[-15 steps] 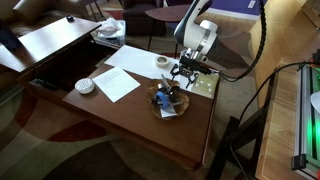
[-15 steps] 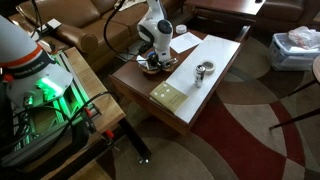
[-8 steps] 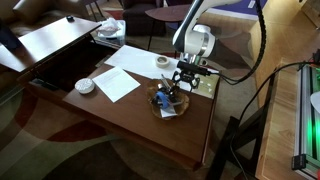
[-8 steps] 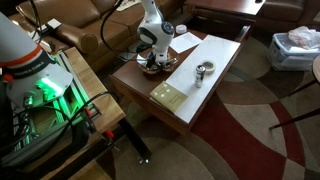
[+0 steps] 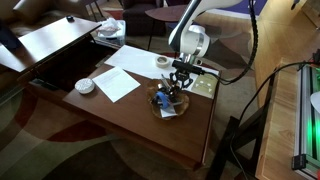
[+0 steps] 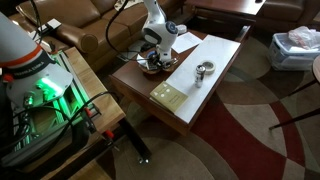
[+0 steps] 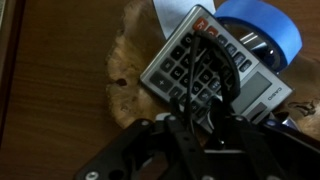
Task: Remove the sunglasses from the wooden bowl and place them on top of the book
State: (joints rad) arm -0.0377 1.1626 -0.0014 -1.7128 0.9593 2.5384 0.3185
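The wooden bowl point(image 7: 122, 72) holds a grey calculator point(image 7: 240, 75), a blue tape roll point(image 7: 268, 22) and the sunglasses point(image 7: 205, 62), whose thin dark frame lies across the calculator. My gripper point(image 7: 203, 112) is just above the bowl, its dark fingers standing close on either side of the frame. Whether they pinch it does not show. In both exterior views the gripper point(image 5: 178, 82) point(image 6: 153, 58) hangs over the bowl point(image 5: 168, 104) point(image 6: 152, 68). The pale yellow-green book point(image 5: 204, 85) point(image 6: 168, 95) lies flat beside the bowl.
White sheets of paper point(image 5: 118, 82) point(image 6: 200, 50), a small pale ring point(image 5: 163, 62) point(image 6: 204, 69) and a white round dish point(image 5: 85, 87) share the wooden table point(image 5: 130, 115). Sofas and another table stand behind. A green-lit unit point(image 6: 45, 95) sits close to the table's edge.
The gripper has come down towards the bowl, and its jaws have narrowed from wide open around the sunglasses.
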